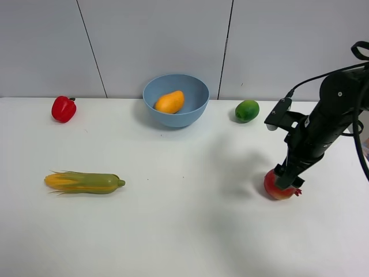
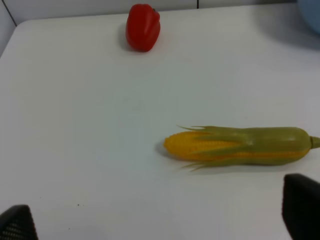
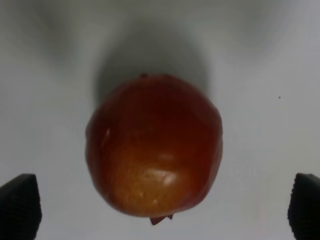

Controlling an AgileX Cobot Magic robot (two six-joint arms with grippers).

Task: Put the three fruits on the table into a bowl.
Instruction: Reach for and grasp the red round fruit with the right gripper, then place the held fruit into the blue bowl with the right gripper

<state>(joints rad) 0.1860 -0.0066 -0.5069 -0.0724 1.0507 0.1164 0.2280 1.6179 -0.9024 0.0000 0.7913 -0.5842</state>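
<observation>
The right gripper (image 3: 162, 210) is spread wide, its two dark fingertips (image 3: 20, 205) standing well out to either side of the pomegranate (image 3: 155, 145), with bare white surface between each tip and the fruit. It pinches nothing and, in the wrist view, touches nothing. The fruit sits centred in the gap, so the coming move looks like a plain closing of the jaws, perhaps after a little more descent. In the high view the right gripper (image 1: 286, 176) is directly over the pomegranate (image 1: 279, 186), the arm coming down to it from about one o'clock. The fruit is nearly round, with no long axis to line up on. Its crown (image 1: 298, 191) points out toward four o'clock, clear of where the fingers would meet. From the pomegranate, the bowl (image 1: 173, 120) lies at about ten o'clock, well apart, with the mango (image 1: 169, 102) already inside it. The lime (image 1: 247, 110) rests on the table (image 1: 190, 231) at about eleven o'clock, nearer this arm than the other. The left gripper (image 2: 160, 220) is likewise parted and empty, hanging above the tabletop just short of the corn cob (image 2: 240, 145), with the bell pepper (image 2: 143, 26) far beyond.
</observation>
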